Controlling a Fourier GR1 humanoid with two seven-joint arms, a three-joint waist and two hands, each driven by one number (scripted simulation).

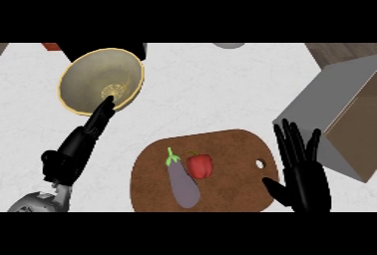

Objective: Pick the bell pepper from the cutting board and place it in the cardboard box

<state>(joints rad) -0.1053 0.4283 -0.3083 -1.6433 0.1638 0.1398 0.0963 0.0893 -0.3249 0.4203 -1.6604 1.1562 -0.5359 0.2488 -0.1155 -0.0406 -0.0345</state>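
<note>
A red bell pepper (200, 165) with a green stem lies near the middle of a brown cutting board (232, 149). Touching its left side is a purple eggplant (182, 183). The cardboard box (346, 112), grey outside and brown inside, stands at the right with a grey side turned toward the left. My right hand (303, 177) is open, fingers straight and pointing away, over the board's right edge between the pepper and the box. My left hand (77, 147) is open at the left, its fingertips reaching the rim of a bowl.
A yellowish bowl (103, 79) sits at the upper left on the white counter (221, 84). Dark and red objects (55, 47) show at the top left edge, a grey object (230, 45) at the top centre.
</note>
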